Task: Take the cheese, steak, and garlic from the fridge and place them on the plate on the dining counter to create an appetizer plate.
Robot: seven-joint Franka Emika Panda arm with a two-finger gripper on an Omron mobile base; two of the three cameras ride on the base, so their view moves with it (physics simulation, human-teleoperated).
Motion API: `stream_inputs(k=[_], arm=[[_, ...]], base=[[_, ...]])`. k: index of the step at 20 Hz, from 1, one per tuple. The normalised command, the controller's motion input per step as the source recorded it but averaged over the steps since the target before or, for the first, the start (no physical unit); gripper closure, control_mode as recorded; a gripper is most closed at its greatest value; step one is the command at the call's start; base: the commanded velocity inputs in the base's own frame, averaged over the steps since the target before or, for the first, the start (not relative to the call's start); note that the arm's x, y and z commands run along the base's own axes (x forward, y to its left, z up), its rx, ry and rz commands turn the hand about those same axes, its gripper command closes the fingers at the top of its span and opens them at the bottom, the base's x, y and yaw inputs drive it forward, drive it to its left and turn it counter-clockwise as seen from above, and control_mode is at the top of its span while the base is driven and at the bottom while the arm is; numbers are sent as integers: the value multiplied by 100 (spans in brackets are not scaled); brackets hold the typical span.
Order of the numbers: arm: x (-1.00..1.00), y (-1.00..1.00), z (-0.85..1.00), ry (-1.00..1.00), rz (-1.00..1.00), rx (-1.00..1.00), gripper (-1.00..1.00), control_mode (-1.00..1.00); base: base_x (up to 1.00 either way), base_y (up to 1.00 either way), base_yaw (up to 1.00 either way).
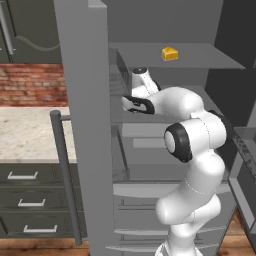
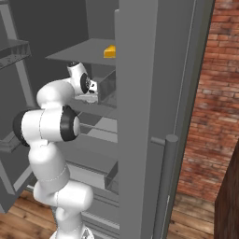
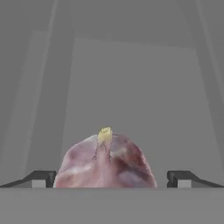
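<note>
The garlic [image 3: 106, 162], a pinkish-white bulb with a pointed yellowish top, sits on a grey fridge shelf close in front of the hand. My gripper [image 3: 111, 178] is open, with one fingertip [image 3: 40, 178] on each side of the bulb and a small gap on the right. The cheese [image 1: 169, 54] [image 2: 109, 51], a yellow-orange wedge, lies on the shelf above my arm. The fridge [image 1: 165, 60] stands open, and my hand [image 2: 88, 86] reaches in at the middle shelf. The steak, the plate and the dining counter are out of view.
The open fridge door [image 1: 82, 100] [image 2: 149, 93] with its long bar handle [image 1: 65, 175] stands close beside my arm. A translucent bin [image 2: 107, 86] is fixed to the inside of the door by my hand. A beige countertop [image 1: 27, 132] over dark drawers lies left, before a brick wall [image 1: 32, 85].
</note>
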Motion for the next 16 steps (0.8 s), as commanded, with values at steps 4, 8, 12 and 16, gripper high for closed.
stream_inputs(k=[4, 8, 12, 16], arm=[[-39, -19, -85, 0, -1, 0, -100, -100], [-2, -5, -82, -2, 0, 0, 100, -100], [0, 0, -77, -4, 0, 0, 100, -100], [1, 0, -20, -4, 0, 0, 100, -100]], base=[[0, 0, 0], [0, 0, 0], [0, 0, 0], [0, 0, 0]])
